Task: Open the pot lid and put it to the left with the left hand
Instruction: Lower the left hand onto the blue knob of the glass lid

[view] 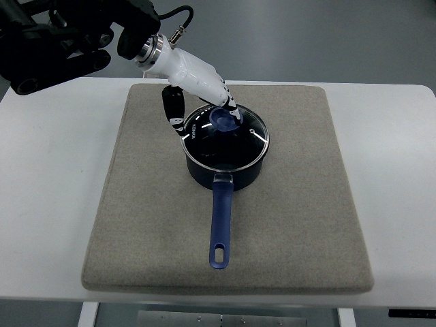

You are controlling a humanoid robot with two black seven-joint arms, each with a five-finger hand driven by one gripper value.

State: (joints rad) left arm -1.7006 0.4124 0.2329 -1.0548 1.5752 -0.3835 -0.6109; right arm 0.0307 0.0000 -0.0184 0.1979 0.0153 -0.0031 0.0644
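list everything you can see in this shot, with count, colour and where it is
table: 1, white, fills most of the view
mat: 1, grey-beige, lies flat on the middle of the table
pot: 1, dark blue, stands on the mat a little above its centre
pot handle: 1, blue, points toward the near edge of the mat, with a hole at its end
lid: 1, clear glass with a metal rim, sits on the pot
lid knob: 1, blue, at the middle of the lid
floor: grey, along the top beyond the table
left arm: 1, black, comes in from the upper left
left hand: 1, white with black fingers, at the lid knob, fingers reaching down to it
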